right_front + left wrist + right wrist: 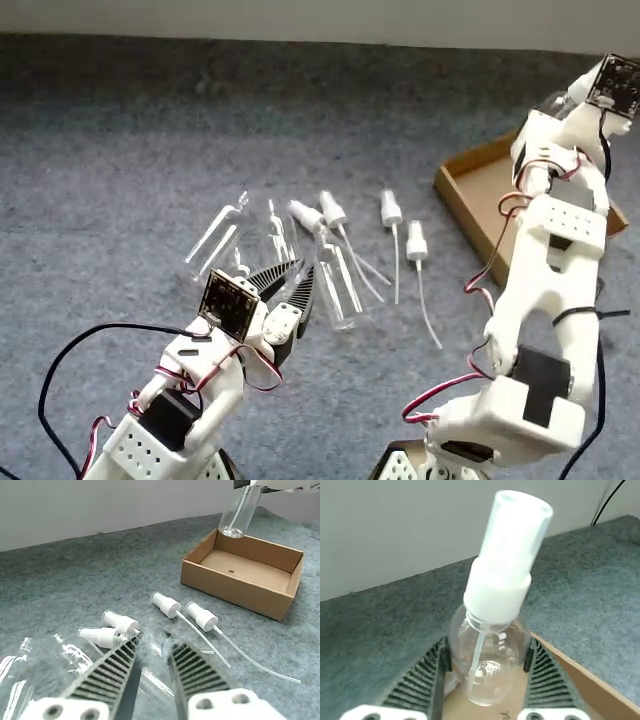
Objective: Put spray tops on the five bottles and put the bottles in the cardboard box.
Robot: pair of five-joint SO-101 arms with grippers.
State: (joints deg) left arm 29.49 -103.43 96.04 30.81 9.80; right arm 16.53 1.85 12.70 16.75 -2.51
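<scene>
Clear bottles [338, 285], white spray tops [390, 208], brown cardboard box [235, 592], speckled grey carpet [150, 150]

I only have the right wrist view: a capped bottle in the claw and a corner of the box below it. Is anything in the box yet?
Observer: No. In the left wrist view the floor of the cardboard box is bare, and your capped bottle hangs above one corner.
Operator: How many spray tops are not yet fitted?
Observer: Four loose spray tops lie on the grey mat.
Operator: Where is the other arm?
Observer: The left claw is shut, low over the uncapped bottles.
</scene>
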